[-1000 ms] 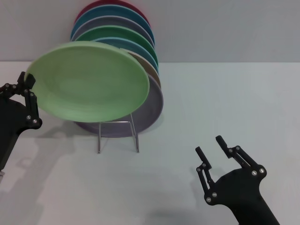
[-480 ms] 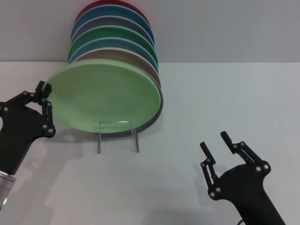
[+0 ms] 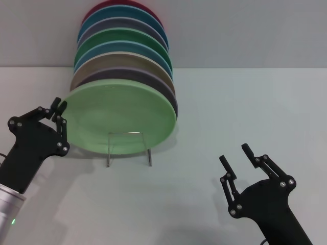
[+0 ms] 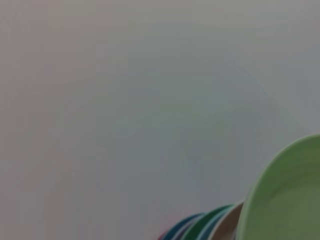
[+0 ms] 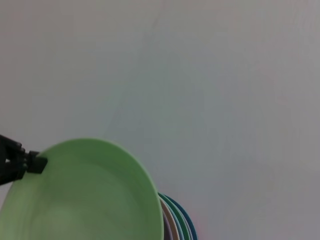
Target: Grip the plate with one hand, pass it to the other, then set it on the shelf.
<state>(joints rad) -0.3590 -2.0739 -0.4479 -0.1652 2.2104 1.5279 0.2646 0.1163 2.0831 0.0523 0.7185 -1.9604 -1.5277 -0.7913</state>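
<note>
Head view: the plate (image 3: 120,116) is leaning at the front of a row of plates (image 3: 122,51) on the shelf (image 3: 129,148), tilted so the wire props it. The left gripper (image 3: 59,109) is clenching its rim edge, steadying it. The right gripper (image 3: 236,154), released, is waiting low over the surface (image 3: 245,102).

You see the pale mint-green plate (image 4: 287,200) at one corner, with the rims of other stacked plates (image 4: 202,231) just beside it.
</note>
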